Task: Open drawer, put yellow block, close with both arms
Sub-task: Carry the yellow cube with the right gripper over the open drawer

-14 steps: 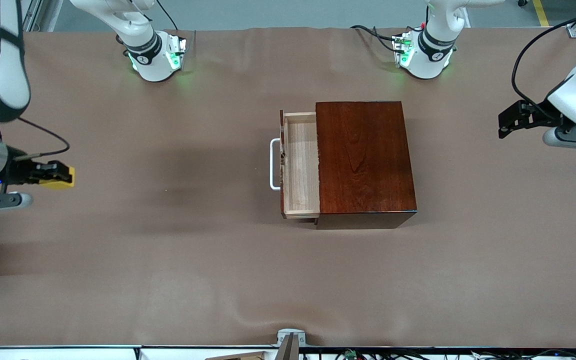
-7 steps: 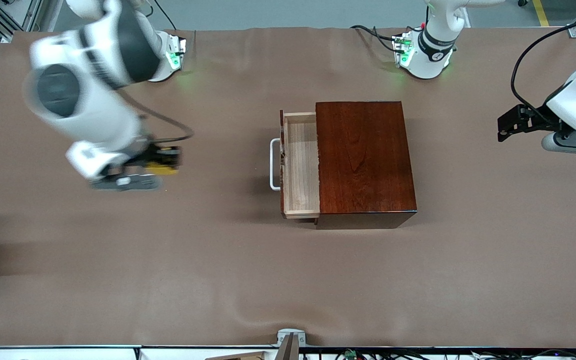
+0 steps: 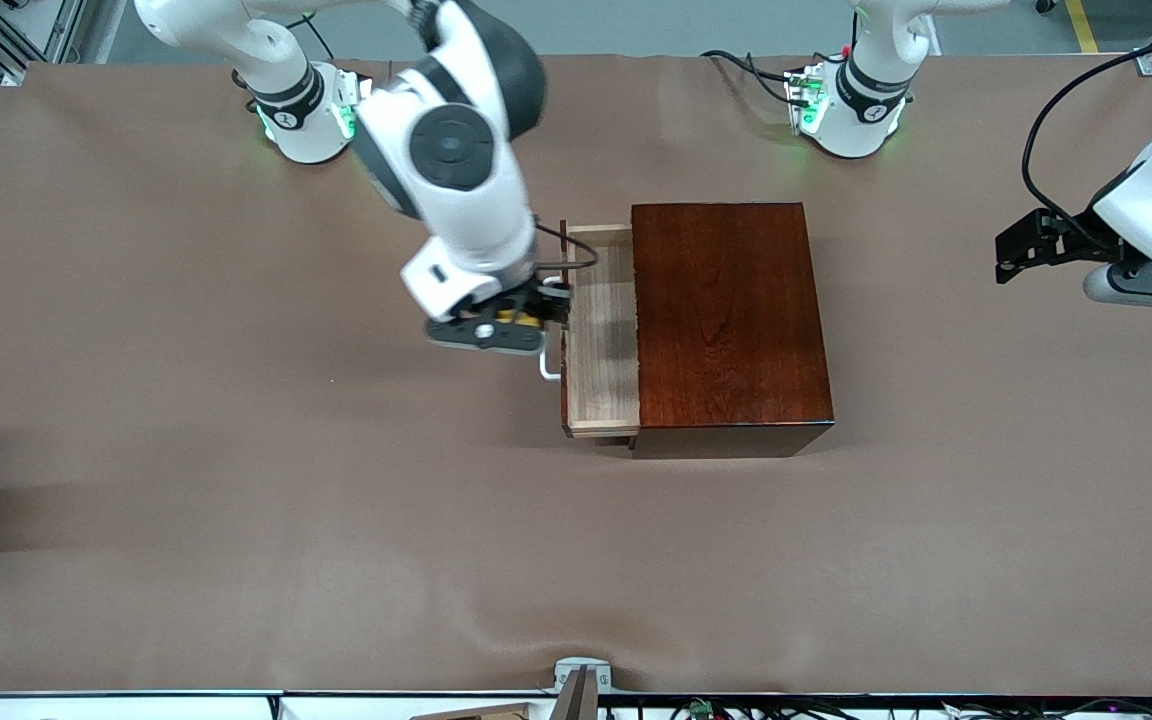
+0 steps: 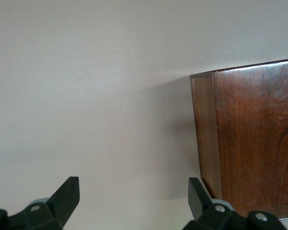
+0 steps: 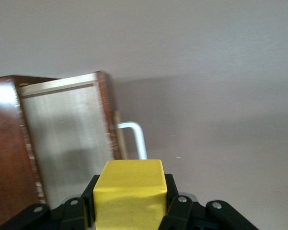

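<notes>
— What's pinched in the right gripper (image 3: pixel 521 322)?
— The yellow block (image 5: pixel 129 194), clamped between its fingers, up over the white handle (image 3: pixel 545 366) of the pulled-out drawer (image 3: pixel 603 335) (mid-bench).
— And the left gripper (image 3: pixel 1021 243)?
— Fingers spread wide, holding nothing, waiting by the bench edge at its own end, beside the mahogany box (image 4: pixel 252 139).

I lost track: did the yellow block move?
Yes. The yellow block, held by the right gripper, travelled toward the drawer and now hangs over its handle.
</notes>
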`<action>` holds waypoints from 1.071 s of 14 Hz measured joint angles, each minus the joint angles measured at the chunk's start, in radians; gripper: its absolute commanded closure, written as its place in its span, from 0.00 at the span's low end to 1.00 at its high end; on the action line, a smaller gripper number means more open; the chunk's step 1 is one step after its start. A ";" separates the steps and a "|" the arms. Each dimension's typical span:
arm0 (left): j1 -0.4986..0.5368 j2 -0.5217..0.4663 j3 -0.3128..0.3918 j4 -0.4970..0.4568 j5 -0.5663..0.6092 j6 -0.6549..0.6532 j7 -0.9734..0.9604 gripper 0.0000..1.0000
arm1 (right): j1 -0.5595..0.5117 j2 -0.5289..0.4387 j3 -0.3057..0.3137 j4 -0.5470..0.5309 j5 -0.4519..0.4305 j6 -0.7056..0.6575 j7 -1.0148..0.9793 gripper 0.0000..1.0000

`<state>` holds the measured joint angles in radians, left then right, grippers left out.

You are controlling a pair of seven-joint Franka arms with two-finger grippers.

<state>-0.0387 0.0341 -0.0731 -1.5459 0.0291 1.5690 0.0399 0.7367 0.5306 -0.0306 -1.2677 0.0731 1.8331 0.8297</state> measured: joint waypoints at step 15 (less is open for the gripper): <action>0.005 0.000 0.001 0.000 0.000 0.000 0.000 0.00 | 0.039 0.179 -0.004 0.055 0.002 0.210 0.010 1.00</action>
<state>-0.0339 0.0343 -0.0725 -1.5456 0.0291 1.5690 0.0396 0.7752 0.7095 -0.0345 -1.2123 0.0748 2.0434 0.8400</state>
